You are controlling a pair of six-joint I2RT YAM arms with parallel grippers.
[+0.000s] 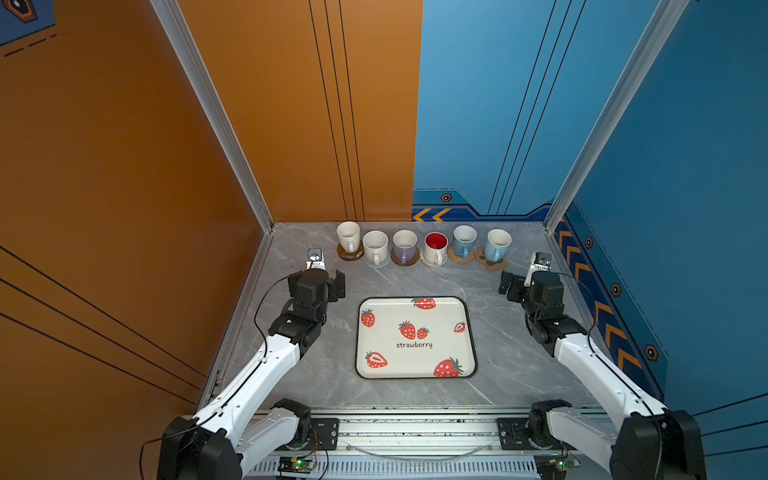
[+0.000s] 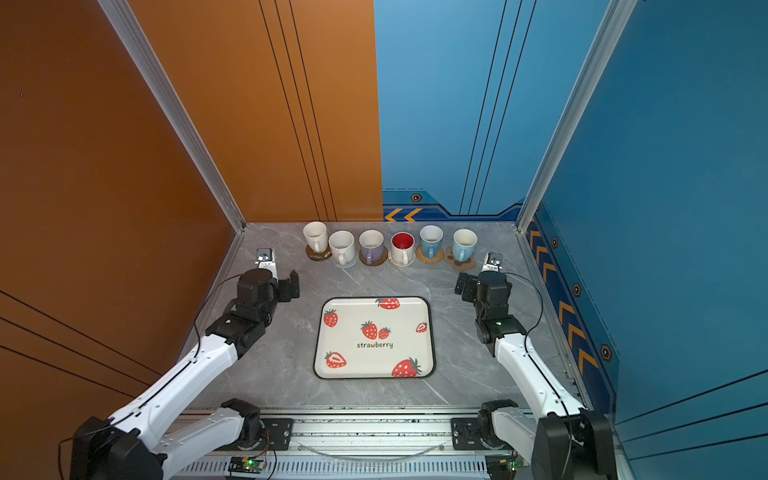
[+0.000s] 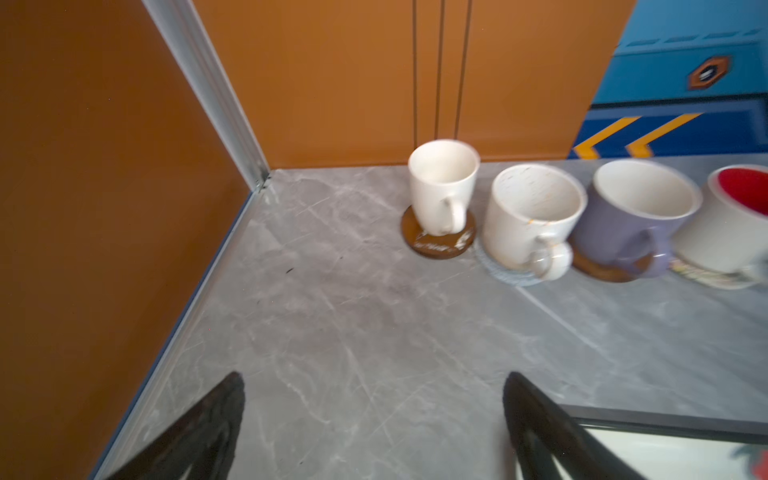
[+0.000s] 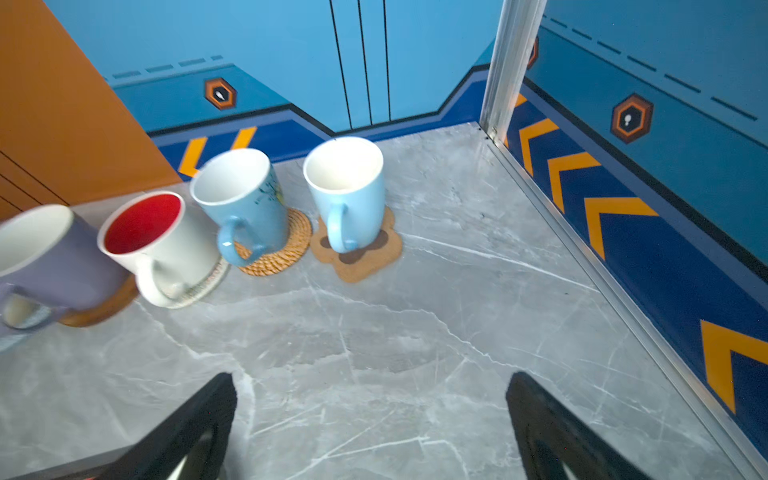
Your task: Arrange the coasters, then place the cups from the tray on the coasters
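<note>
While both arms hover at the sides of the bench [image 1: 332,374], all six cups stand upright on coasters in a single row along its far edge, handles turned toward the near edge; from the far left corner toward the far right corner the order is: plain white cup [image 1: 348,236] on a brown disc coaster [image 1: 350,255], speckled white cup [image 1: 375,246] on a grey woven coaster [image 3: 509,276] that shows only as a sliver, lavender cup [image 1: 404,244] on a second brown disc coaster [image 1: 405,262], red-lined white cup [image 1: 435,247] on a cream woven coaster [image 1: 424,258], deeper blue cup [image 1: 464,241] on a rattan coaster [image 1: 460,259], paler blue cup [image 1: 498,244] on a paw-print coaster [image 1: 495,266]; neighbouring cups stand just beside one another, and the plain white cup sits slightly nearer the far edge than the rest; the tray [image 1: 415,365] lies flat at the middle of the bench, closer to the near edge and well apart from the row; the left gripper [image 3: 372,419] is near the left edge, short of the row's left end, jaws apart with only bench surface between them; the right gripper [image 4: 370,419] is near the right edge, short of the paw-print coaster, jaws likewise apart over bench surface; neither gripper touches a cup, a coaster or the tray
</note>
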